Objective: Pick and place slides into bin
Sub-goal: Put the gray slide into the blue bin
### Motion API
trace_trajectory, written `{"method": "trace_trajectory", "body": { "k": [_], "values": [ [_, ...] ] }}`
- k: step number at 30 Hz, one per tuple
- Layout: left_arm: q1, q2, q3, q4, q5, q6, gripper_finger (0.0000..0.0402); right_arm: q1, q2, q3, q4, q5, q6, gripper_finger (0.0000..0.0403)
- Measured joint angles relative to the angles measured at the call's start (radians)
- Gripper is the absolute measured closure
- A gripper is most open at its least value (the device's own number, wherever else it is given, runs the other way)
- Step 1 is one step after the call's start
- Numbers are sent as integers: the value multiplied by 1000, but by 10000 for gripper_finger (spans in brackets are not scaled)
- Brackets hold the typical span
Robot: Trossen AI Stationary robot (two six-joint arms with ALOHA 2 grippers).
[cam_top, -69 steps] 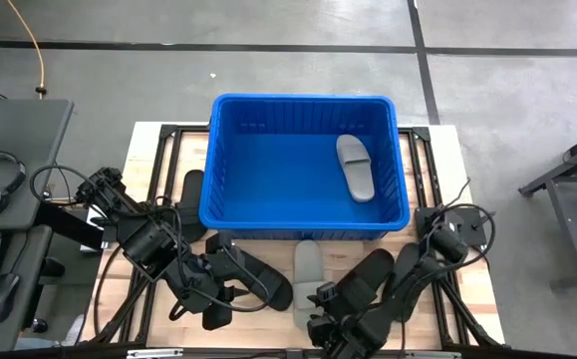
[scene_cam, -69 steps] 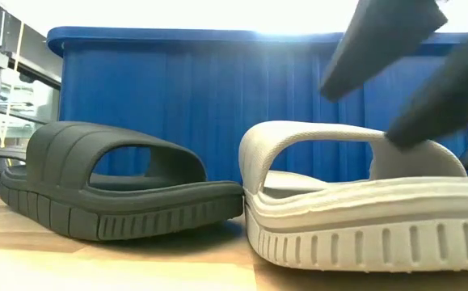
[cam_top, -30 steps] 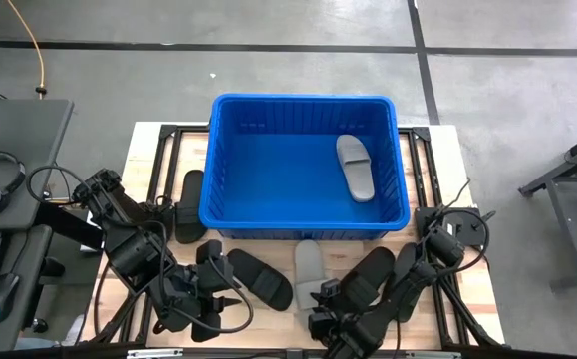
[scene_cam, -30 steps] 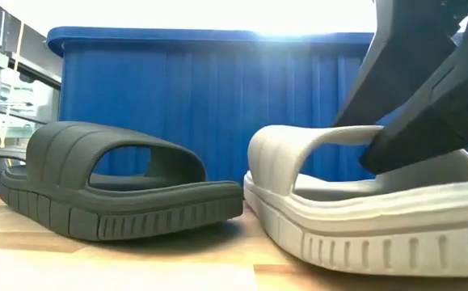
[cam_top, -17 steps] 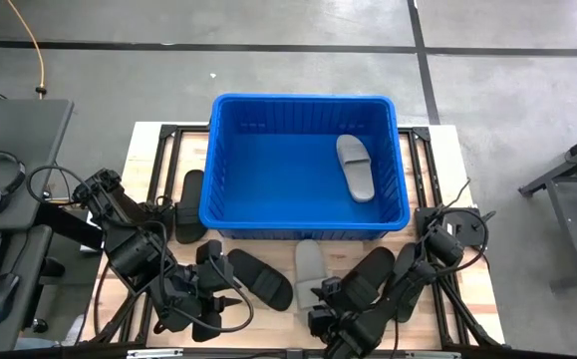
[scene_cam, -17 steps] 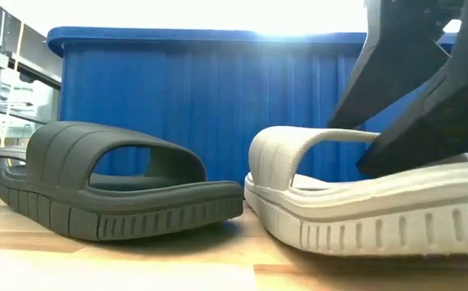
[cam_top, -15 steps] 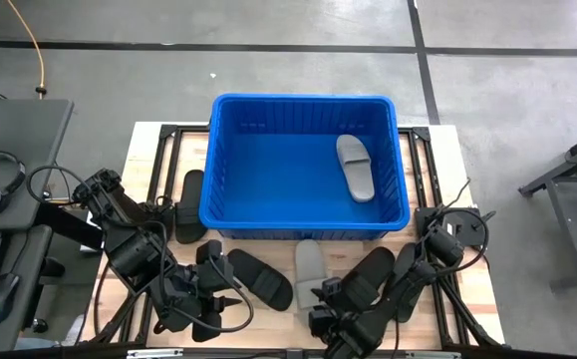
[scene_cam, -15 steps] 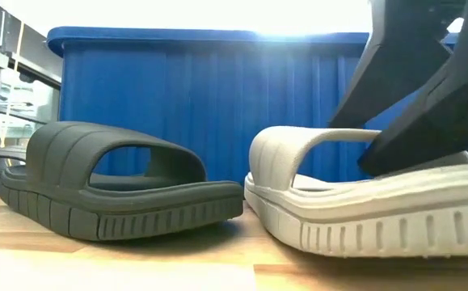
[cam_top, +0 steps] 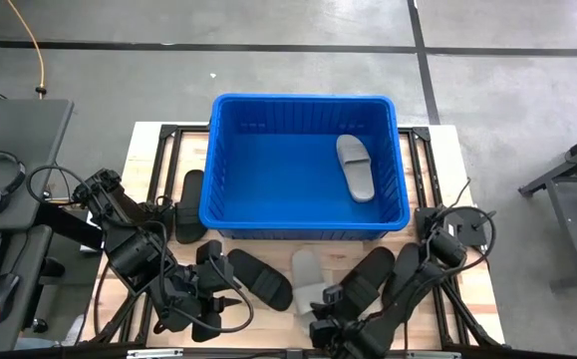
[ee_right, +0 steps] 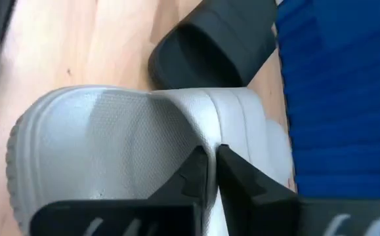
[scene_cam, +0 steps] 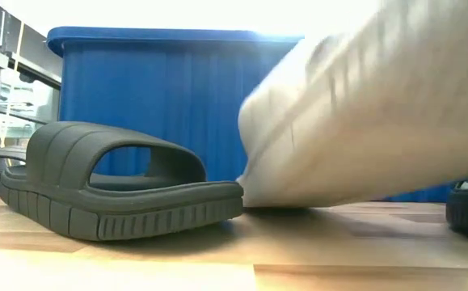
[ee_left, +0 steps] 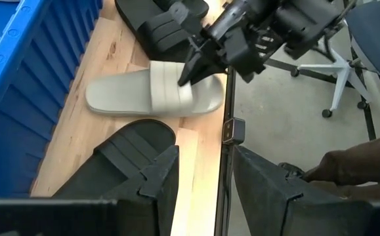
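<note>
Slide (ee_right: 144,141), light grey, tilts off the table top, strap pinched by the right gripper (ee_right: 209,172), beside the bin (cam_top: 303,165).

Matt rubber slides (scene_cam: 120,182), a glossy ribbed plastic bin (cam_top: 228,170), pale wood table (scene_cam: 339,250).

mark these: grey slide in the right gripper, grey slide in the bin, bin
grey slide in the right gripper (ee_left: 157,94): left wrist view, on its wide strap.
grey slide in the bin (cam_top: 356,167): high view, mid-sole, lying by the right wall.
bin (cam_top: 304,99): high view, on the far rim.
</note>
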Motion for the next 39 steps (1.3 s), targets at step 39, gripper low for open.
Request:
{"method": "trace_trajectory", "body": {
  "k": [39],
  "values": [
    [137,-208,-1,67,-362,396,268,-106,-506,446,-489,364,143,403]
  ]
}}
